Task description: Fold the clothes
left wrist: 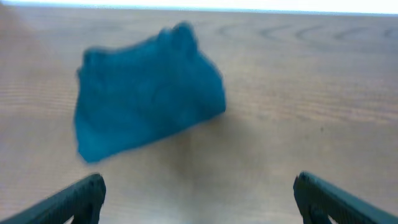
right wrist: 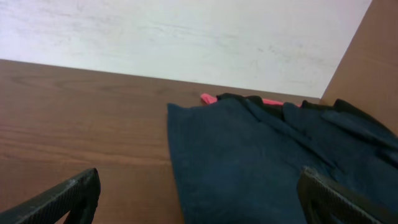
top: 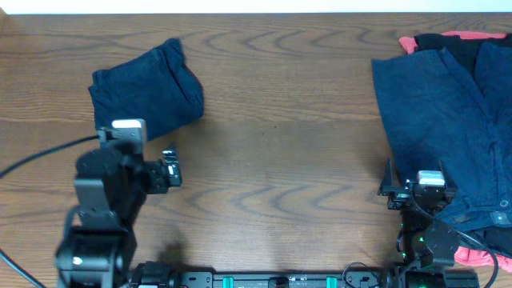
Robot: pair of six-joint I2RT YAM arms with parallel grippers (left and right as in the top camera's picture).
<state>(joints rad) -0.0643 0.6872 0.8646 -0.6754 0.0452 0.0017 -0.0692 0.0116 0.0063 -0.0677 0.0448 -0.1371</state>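
Note:
A folded navy garment (top: 144, 86) lies at the far left of the table; it also shows blurred in the left wrist view (left wrist: 146, 90). My left gripper (top: 170, 170) is open and empty, hovering just in front of it over bare wood (left wrist: 199, 193). A pile of navy clothes (top: 448, 120) lies at the right, with a black piece (top: 436, 40) and a coral-red piece (top: 472, 35) at its far edge. My right gripper (top: 420, 192) is open and empty at the pile's near left edge. The right wrist view shows the navy fabric (right wrist: 249, 162) between its fingers (right wrist: 199, 199).
The wooden table (top: 280, 144) runs between the two fabric groups. A black cable (top: 40, 156) trails from the left arm. More coral-red fabric (top: 476, 256) peeks out at the front right. A white wall (right wrist: 186, 31) stands behind the table.

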